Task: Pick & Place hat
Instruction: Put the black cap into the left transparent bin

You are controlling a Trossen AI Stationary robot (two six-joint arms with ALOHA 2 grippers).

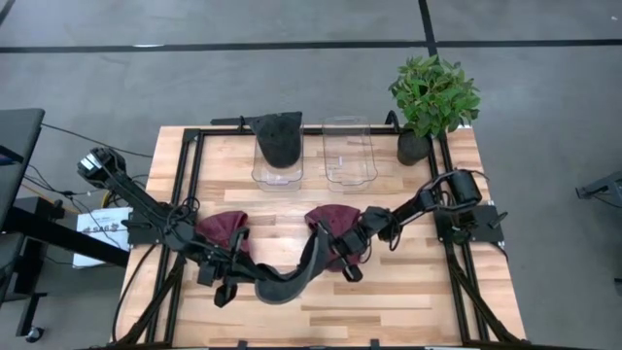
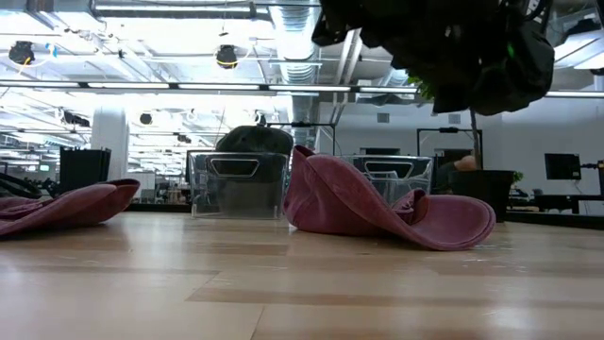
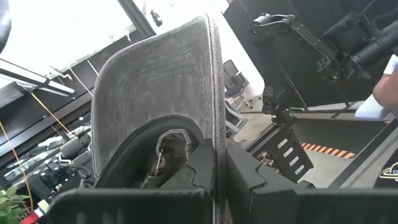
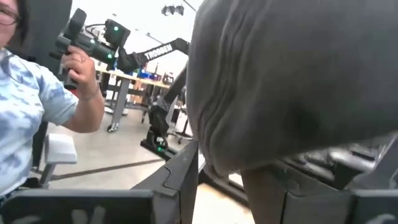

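Hands share one dark hat (image 1: 292, 277): left hand (image 1: 225, 284) pinched on its brim, right hand (image 1: 342, 255) still part open around its far edge, the hat between them above the tabletop (image 1: 408, 301), likely for carrying

The table (image 1: 408, 292) carries four hats in all: two maroon hats (image 1: 222, 229) lying on the wood and two dark grey hats (image 1: 292, 277), one lifted between the arms and one sitting in a bin. There are two clear plastic bins (image 1: 349, 156), one potted plant (image 1: 431, 97) and two robot arms (image 1: 146, 204).
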